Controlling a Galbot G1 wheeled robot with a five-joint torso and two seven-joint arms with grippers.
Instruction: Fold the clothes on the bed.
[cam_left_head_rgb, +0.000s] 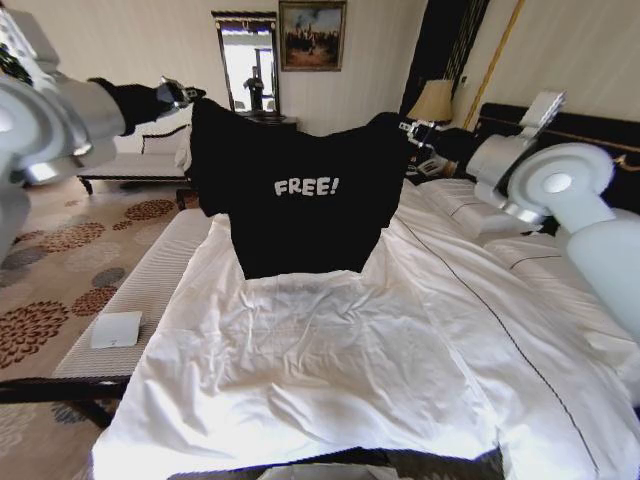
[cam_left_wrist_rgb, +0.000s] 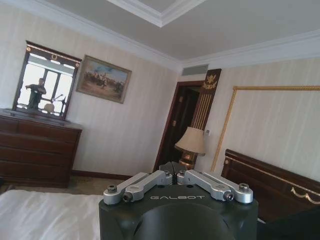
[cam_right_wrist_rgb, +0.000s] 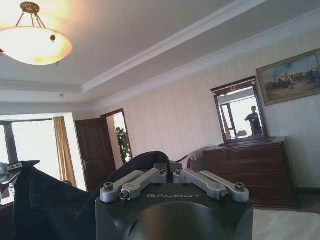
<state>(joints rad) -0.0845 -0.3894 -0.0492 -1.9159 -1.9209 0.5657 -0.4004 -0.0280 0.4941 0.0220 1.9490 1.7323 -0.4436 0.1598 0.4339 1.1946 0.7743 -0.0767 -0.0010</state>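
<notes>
Spreading below both raised arms, the one bed (cam_left_head_rgb: 330, 380) lay under a rumpled white duvet (cam_left_head_rgb: 420, 330), its black headboard (cam_left_head_rgb: 590, 135) behind the right end effector. The one black T-shirt (cam_left_head_rgb: 300, 200) hung in the air above the bed, stretched flat between the two end effectors, chest facing the head camera with white "FREE!" lettering (cam_left_head_rgb: 306, 187) across it; its bottom hem just reached the duvet. Two end effectors held it by the shoulders: the left end effector (cam_left_head_rgb: 186, 95) was pinched closed on the shirt's upper corner on its side, and the right end effector (cam_left_head_rgb: 412, 128) was closed on the opposite corner. From the right wrist, dark cloth (cam_right_wrist_rgb: 55, 200) draped just past the closed fingers (cam_right_wrist_rgb: 135, 182). One table lamp (cam_left_head_rgb: 433, 102) stood just behind the right end effector.
</notes>
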